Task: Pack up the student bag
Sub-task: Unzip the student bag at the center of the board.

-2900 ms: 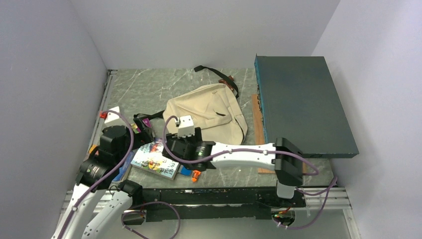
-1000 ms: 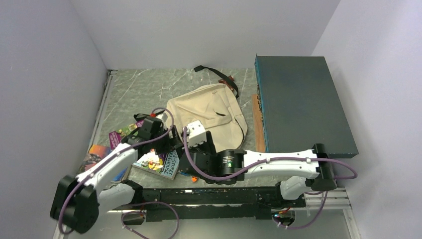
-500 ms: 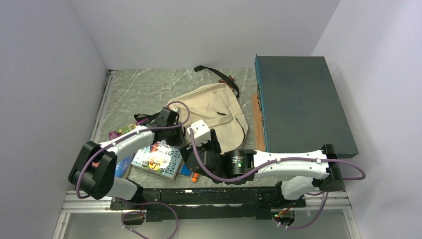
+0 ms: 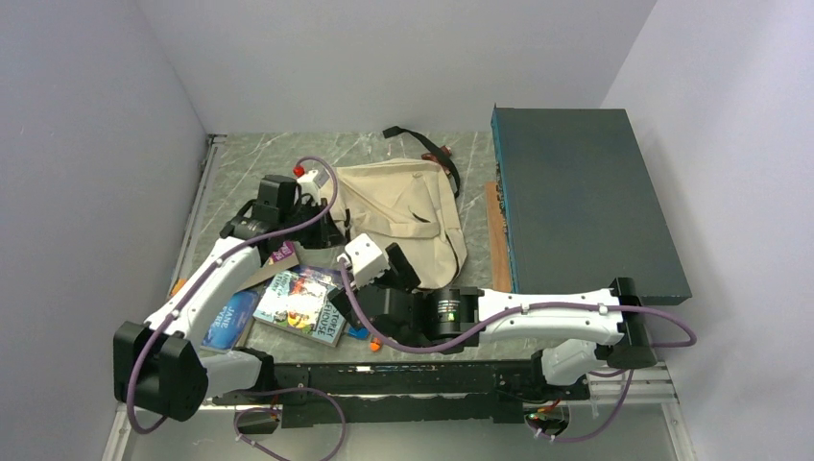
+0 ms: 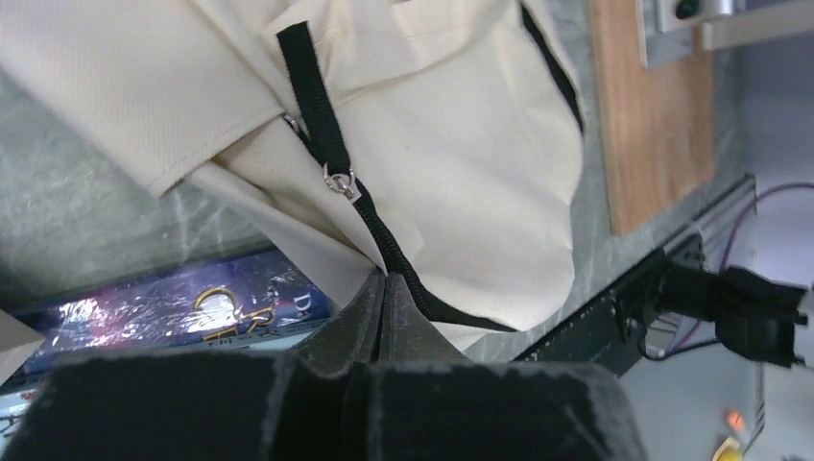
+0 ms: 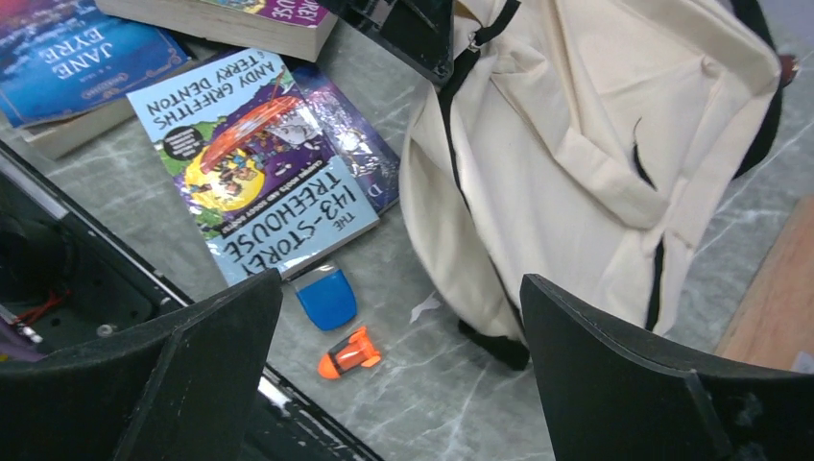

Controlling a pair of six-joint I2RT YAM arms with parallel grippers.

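Observation:
The student bag (image 4: 418, 206) is a cream canvas backpack with black straps, lying mid-table. My left gripper (image 4: 322, 223) is shut on its left edge. In the left wrist view the left gripper (image 5: 384, 280) pinches cream cloth beside the black zip band (image 5: 331, 144), and that edge is raised. The student bag (image 6: 576, 144) hangs in folds in the right wrist view. My right gripper (image 4: 382, 274) hovers at the bag's near side. The right gripper (image 6: 398, 307) stands wide open with nothing held between its fingers (image 6: 216, 336).
A Treehouse book (image 4: 305, 305) lies left of the bag on a purple book (image 6: 360, 149), with a blue Jane Eyre book (image 4: 228, 320) further left. A blue eraser (image 6: 324, 298) and an orange sharpener (image 6: 348, 353) lie near the front edge. A dark teal box (image 4: 586, 202) and wooden board (image 4: 496, 226) fill the right.
My left gripper has shut on the bag's left edge and pulled it back and to the left, lifting the cloth. The right gripper has opened wider and stayed near the bag's front.

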